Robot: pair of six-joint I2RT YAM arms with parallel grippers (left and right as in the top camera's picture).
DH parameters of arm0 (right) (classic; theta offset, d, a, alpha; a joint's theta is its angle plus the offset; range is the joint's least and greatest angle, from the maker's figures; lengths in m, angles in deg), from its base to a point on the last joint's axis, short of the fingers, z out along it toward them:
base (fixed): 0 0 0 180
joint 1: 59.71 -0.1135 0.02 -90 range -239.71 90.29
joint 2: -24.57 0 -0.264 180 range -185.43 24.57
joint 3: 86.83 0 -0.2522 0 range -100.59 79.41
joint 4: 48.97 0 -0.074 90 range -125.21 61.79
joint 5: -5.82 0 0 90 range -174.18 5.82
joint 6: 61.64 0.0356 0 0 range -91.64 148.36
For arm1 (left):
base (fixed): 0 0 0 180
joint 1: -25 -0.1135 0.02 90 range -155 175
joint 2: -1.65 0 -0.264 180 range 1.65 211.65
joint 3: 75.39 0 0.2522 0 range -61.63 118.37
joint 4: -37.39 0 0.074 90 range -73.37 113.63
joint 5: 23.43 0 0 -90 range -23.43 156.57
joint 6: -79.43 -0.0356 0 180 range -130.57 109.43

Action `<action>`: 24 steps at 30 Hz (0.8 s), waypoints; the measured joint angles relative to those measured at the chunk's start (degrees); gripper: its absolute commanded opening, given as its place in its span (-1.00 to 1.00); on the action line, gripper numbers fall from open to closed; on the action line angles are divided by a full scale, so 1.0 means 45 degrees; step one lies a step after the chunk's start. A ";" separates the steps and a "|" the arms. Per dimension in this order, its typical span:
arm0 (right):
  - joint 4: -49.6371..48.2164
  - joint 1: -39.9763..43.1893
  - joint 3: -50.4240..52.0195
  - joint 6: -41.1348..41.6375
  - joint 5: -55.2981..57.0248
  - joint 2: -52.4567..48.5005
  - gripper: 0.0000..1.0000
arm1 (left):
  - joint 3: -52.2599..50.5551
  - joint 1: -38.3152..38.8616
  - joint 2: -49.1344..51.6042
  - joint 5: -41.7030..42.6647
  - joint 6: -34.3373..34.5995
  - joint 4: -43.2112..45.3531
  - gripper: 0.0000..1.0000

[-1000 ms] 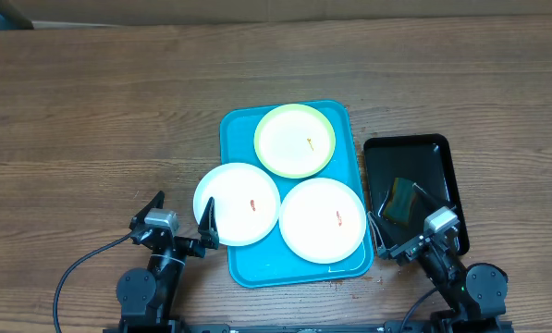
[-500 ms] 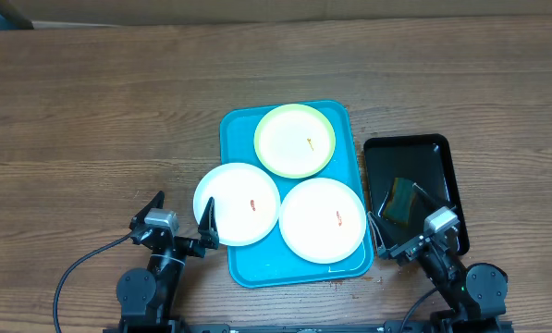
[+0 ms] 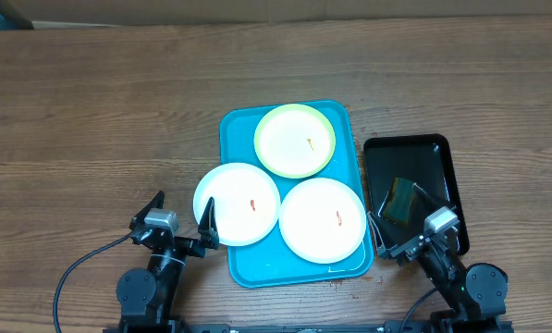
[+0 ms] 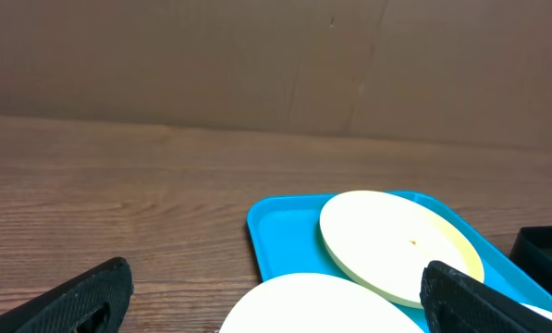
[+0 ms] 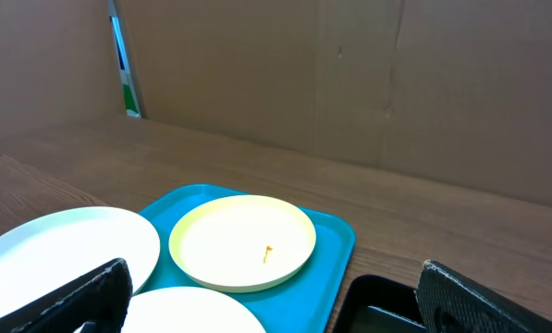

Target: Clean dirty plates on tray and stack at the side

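The blue tray [image 3: 239, 268] lies at the table's middle front. On it are a pale yellow-green rimmed plate [image 3: 295, 140] at the back, a white plate [image 3: 323, 219] at the front right, and a white plate [image 3: 237, 203] overhanging the tray's left edge. Each has a small orange-red smear. My left gripper [image 3: 182, 218] is open and empty, near the left white plate's front edge. My right gripper [image 3: 402, 222] is open and empty, over the black tray's front left part. The yellow-green plate also shows in the left wrist view [image 4: 400, 245] and the right wrist view [image 5: 242, 242].
A smaller black tray [image 3: 437, 153] sits right of the blue tray and holds a dark green-yellow sponge [image 3: 403, 201]. A brown cardboard wall [image 4: 276, 65] stands behind the table. Bare wood table [image 3: 91, 129] spreads left and behind.
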State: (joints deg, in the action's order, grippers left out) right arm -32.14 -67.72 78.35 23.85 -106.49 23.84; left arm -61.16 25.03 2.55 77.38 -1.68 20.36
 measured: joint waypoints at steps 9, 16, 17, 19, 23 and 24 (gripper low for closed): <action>0.0005 0.0000 0.0000 0.0000 -0.0005 0.0000 1.00 | 0.0000 0.0000 0.0000 0.0000 0.0000 -0.0005 1.00; 0.0000 0.0000 0.0000 0.0000 0.0000 0.0000 1.00 | 0.0000 0.0000 0.0000 0.0005 0.0000 0.0000 0.99; 0.0000 0.0000 0.0000 0.0000 0.0000 0.0000 1.00 | 0.0000 0.0000 0.0000 0.0000 0.0000 0.0000 0.99; 0.0000 0.0000 0.0000 -0.0005 0.0000 0.0000 1.00 | 0.0000 0.0000 0.0000 0.0005 0.0000 0.0010 0.99; 0.0000 0.0000 0.0000 -0.0005 0.0000 0.0000 1.00 | 0.0000 0.0000 0.0000 0.0117 0.0063 0.0010 0.99; 0.0000 0.0000 0.0000 0.0000 0.0000 0.0000 1.00 | 0.0000 0.0000 0.0000 0.0296 0.0199 0.0015 1.00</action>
State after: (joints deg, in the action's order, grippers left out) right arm -32.14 -67.72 78.35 23.85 -106.49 23.84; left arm -61.16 25.03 2.55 78.71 -0.79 20.43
